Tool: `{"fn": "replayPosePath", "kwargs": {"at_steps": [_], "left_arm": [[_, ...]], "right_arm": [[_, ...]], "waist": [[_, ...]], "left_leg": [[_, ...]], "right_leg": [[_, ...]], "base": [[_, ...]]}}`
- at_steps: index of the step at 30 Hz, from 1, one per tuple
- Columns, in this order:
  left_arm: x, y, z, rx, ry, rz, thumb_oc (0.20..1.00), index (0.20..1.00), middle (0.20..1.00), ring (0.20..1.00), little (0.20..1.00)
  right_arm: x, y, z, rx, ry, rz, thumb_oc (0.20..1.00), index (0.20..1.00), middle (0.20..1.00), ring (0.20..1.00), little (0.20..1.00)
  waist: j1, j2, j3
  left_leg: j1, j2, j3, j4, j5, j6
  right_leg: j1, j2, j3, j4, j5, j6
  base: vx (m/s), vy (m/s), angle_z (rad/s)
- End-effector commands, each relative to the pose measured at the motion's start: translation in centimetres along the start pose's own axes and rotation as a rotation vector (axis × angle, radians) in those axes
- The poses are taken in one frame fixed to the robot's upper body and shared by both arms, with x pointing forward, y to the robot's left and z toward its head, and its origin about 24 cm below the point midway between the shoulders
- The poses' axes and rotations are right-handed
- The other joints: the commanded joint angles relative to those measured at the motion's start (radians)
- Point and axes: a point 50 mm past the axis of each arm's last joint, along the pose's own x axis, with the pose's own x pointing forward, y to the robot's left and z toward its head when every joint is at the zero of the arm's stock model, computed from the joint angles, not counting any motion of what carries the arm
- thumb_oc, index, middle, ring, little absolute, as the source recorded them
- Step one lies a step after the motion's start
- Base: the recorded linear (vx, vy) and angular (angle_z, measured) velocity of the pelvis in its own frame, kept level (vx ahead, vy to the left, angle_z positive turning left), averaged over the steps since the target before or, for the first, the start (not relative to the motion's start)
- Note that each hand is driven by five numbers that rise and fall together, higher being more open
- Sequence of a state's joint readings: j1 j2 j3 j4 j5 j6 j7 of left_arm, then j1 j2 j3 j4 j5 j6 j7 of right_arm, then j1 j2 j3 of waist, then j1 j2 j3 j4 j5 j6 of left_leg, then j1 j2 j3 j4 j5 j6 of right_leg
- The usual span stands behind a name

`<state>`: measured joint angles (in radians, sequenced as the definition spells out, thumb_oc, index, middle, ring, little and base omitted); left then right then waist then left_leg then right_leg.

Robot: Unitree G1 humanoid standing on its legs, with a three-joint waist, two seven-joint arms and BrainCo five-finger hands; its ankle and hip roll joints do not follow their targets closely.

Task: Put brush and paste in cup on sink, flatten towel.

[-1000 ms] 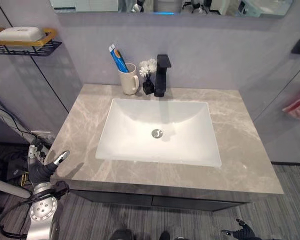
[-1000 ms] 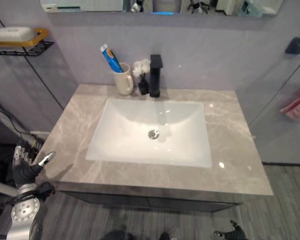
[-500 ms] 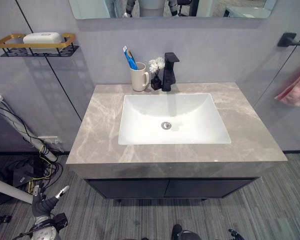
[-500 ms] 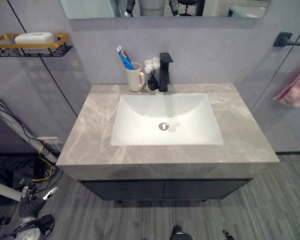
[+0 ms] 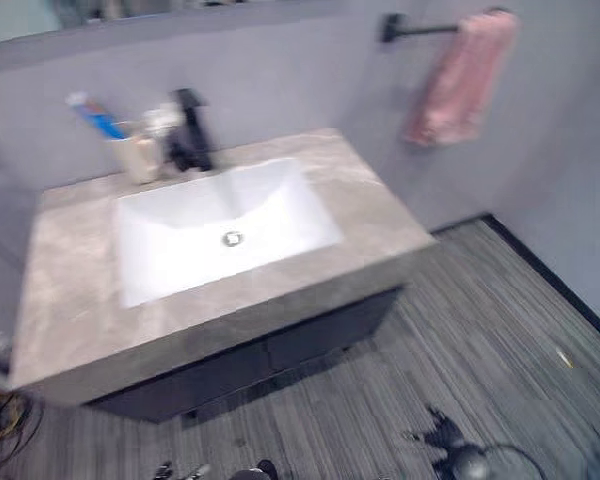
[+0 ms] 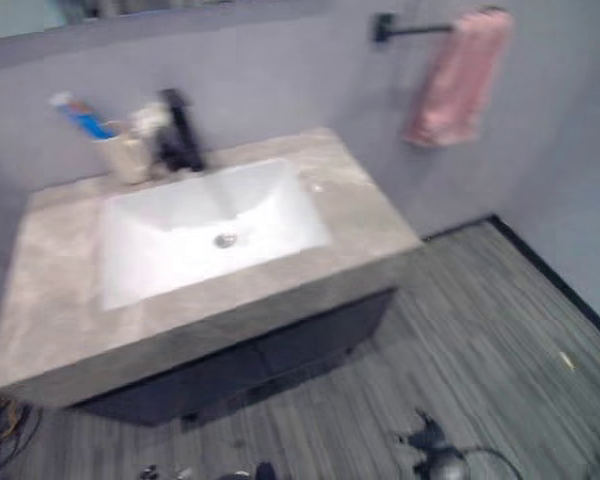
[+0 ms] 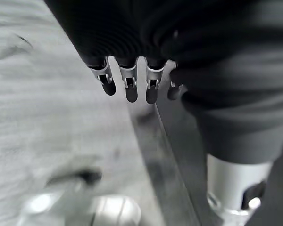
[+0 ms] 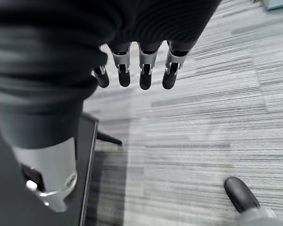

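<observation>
The beige ceramic cup (image 5: 132, 157) at the back of the grey marble counter (image 5: 70, 300) is blurred; the blue stick-like items (image 5: 95, 117) standing in it are probably toothbrush and paste. The pink hanging towel (image 5: 460, 78) is smeared, its folds unreadable.

We see the desk (image 5: 70, 300) with a broad bare band at 6 o'clock of the sink (image 5: 210, 225), and open margins at 9 and 3 o'clock. At 12 o'clock the passage is crowded: the cup (image 5: 135, 158) with brush and paste, and the black tap (image 5: 190, 135) just beside it. The pink towel (image 5: 460, 75) hangs on its wall bar at 2 o'clock, with clear floor (image 5: 480, 340) below it for approach.
</observation>
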<state>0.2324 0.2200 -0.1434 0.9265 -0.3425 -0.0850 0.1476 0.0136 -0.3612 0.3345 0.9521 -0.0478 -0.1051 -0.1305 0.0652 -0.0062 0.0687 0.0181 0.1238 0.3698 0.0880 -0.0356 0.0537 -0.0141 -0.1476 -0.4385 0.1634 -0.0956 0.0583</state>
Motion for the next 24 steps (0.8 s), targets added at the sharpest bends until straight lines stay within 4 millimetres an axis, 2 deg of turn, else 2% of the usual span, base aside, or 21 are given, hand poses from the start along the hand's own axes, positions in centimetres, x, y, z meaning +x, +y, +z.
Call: {"fn": "replayPosePath", "kwargs": {"at_steps": [1,2,5,6,7,8,9,10,13,14,15,19,24], "left_arm": [[0.9,0.2,3.3,0.019,-0.104,0.006,1.0,1.0,1.0,1.0,1.0],[0.9,0.2,3.3,0.019,-0.104,0.006,1.0,1.0,1.0,1.0,1.0],[1.3,-0.9,5.0,0.11,-0.145,-0.019,1.0,1.0,1.0,1.0,1.0],[1.5,-1.8,6.5,0.17,-0.2,-0.038,1.0,1.0,1.0,1.0,1.0],[1.6,-2.2,7.3,0.184,-0.224,-0.045,1.0,1.0,1.0,1.0,1.0],[1.6,-2.4,7.8,0.198,-0.246,-0.039,1.0,1.0,1.0,1.0,1.0],[1.6,-2.5,8.2,0.199,-0.256,-0.038,1.0,1.0,1.0,1.0,1.0],[1.7,-2.8,9.1,0.227,-0.286,-0.045,1.0,1.0,1.0,1.0,1.0],[1.6,-2.9,9.8,0.26,-0.317,-0.05,1.0,1.0,1.0,1.0,1.0],[1.6,-2.9,9.9,0.267,-0.315,-0.053,1.0,1.0,1.0,1.0,1.0],[1.6,-2.8,10.2,0.259,-0.329,-0.049,1.0,1.0,1.0,1.0,1.0],[1.7,-3.2,9.8,0.309,-0.314,-0.07,1.0,1.0,1.0,1.0,1.0],[1.4,-3.7,10.4,0.379,-0.367,-0.093,1.0,1.0,1.0,1.0,1.0]], "right_arm": [[-0.3,-2.7,-1.4,-0.044,0.035,-0.078,1.0,1.0,1.0,1.0,1.0],[-0.3,-2.7,-1.4,-0.044,0.035,-0.078,1.0,1.0,1.0,1.0,1.0],[-0.5,-2.5,-1.5,-0.029,0.025,-0.08,1.0,1.0,1.0,1.0,1.0],[-0.5,-2.4,-1.4,-0.052,0.017,-0.078,1.0,1.0,1.0,1.0,1.0],[-0.3,-2.4,-1.0,-0.067,0.007,-0.076,1.0,1.0,1.0,1.0,1.0],[-0.2,-2.3,-0.5,-0.076,-0.007,-0.072,1.0,1.0,1.0,1.0,1.0],[-0.1,-2.2,-0.3,-0.075,-0.016,-0.066,1.0,1.0,1.0,1.0,1.0],[-0.2,-1.7,-0.7,-0.074,-0.001,-0.054,1.0,1.0,1.0,1.0,1.0],[-0.3,-1.4,-0.7,-0.079,-0.008,-0.042,1.0,1.0,1.0,1.0,1.0],[-0.3,-1.3,-0.6,-0.093,-0.01,-0.037,1.0,1.0,1.0,1.0,1.0],[-0.2,-1.0,-0.3,-0.106,-0.025,-0.024,1.0,1.0,1.0,1.0,1.0],[-0.1,-0.6,-0.5,-0.089,-0.003,-0.02,1.0,1.0,1.0,1.0,1.0],[0.0,0.1,-0.3,-0.092,0.002,-0.008,1.0,1.0,1.0,1.0,1.0]], "waist": [[-0.021,-0.018,0.012],[-0.02,-0.017,0.013],[-0.05,-0.027,0.022],[-0.054,-0.034,0.035],[-0.044,-0.033,0.046],[-0.03,-0.034,0.051],[-0.028,-0.038,0.05],[-0.023,-0.046,0.047],[-0.024,-0.04,0.045],[-0.021,-0.039,0.05],[-0.026,-0.029,0.036],[-0.039,-0.022,0.011],[-0.034,-0.018,0.009]], "left_leg": [[-0.03,-0.087,-0.076,-0.057,-0.002,-0.044],[-0.03,-0.086,-0.076,-0.057,-0.002,-0.044],[-0.044,-0.058,-0.076,-0.01,-0.008,-0.062],[-0.077,-0.056,-0.106,0.046,0.001,-0.065],[-0.094,-0.073,-0.178,0.067,0.01,-0.07],[-0.107,-0.112,-0.281,0.08,0.018,-0.076],[-0.117,-0.125,-0.311,0.076,0.009,-0.073],[-0.153,-0.16,-0.39,0.082,0.006,-0.076],[-0.202,-0.19,-0.466,0.068,0.048,-0.082],[-0.208,-0.192,-0.473,0.078,0.05,-0.083],[-0.158,-0.188,-0.469,0.047,0.036,-0.069],[-0.094,-0.186,-0.429,0.007,0.013,-0.044],[-0.064,-0.195,-0.379,0.007,-0.022,-0.015]], "right_leg": [[0.008,0.033,0.096,-0.065,0.03,0.063],[0.009,0.034,0.097,-0.066,0.03,0.062],[0.013,0.072,0.153,-0.102,0.032,0.042],[0.003,0.088,0.185,-0.114,0.045,0.021],[0.006,0.096,0.205,-0.12,0.045,0.015],[0.008,0.11,0.239,-0.122,0.047,0.008],[0.011,0.111,0.255,-0.129,0.05,0.009],[0.021,0.117,0.297,-0.139,0.058,0.013],[0.038,0.138,0.35,-0.148,0.062,0.018],[0.037,0.142,0.368,-0.138,0.06,0.021],[0.044,0.147,0.406,-0.133,0.048,0.026],[0.047,0.14,0.444,-0.103,0.035,0.036],[0.028,0.12,0.477,-0.055,0.034,0.062]], "base": [[0.03,-0.176,-0.59],[0.03,-0.29,-0.35],[-0.02,-0.259,-0.34],[-0.08,-0.258,-0.49],[-0.07,-0.241,-0.61],[0.02,-0.112,-1.39],[0.11,-0.116,-1.65],[0.14,-0.065,-1.69],[0.12,0.012,-0.83],[0.16,0.163,-1.11],[0.19,0.208,-1.12],[0.15,0.194,-1.01],[0.06,0.161,-0.38]]}}
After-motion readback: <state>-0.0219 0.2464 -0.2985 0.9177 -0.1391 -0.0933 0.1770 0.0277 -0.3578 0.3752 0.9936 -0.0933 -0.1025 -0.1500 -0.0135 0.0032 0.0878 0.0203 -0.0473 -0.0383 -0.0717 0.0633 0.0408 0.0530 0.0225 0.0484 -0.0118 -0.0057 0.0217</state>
